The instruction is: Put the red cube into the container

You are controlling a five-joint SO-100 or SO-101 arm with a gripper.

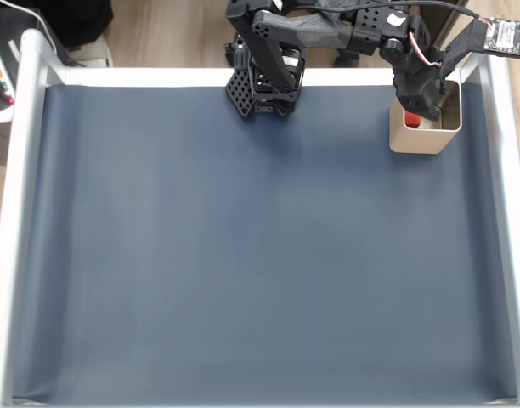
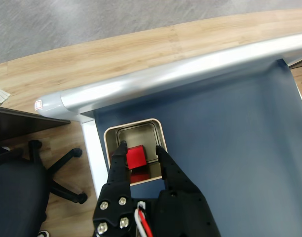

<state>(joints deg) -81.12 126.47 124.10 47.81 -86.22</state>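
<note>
The container (image 1: 410, 143) is a square silver-beige tin at the back right corner of the dark blue mat in the fixed view. My gripper (image 1: 422, 113) reaches down into it from above. In the wrist view the red cube (image 2: 137, 156) lies inside the container (image 2: 109, 136), between my black fingers (image 2: 120, 157). The left finger is against the cube, and a strip of shiny tin shows between the cube and the right finger, so the gripper (image 2: 141, 148) stands open. A bit of the red cube (image 1: 413, 122) peeks out under the gripper in the fixed view.
A silver frame (image 1: 22, 170) borders the dark blue mat (image 1: 243, 272). The arm's base (image 1: 264, 85) stands at the back middle. Wooden floor and a black office chair (image 2: 22, 187) lie beyond the rail (image 2: 180, 74) in the wrist view.
</note>
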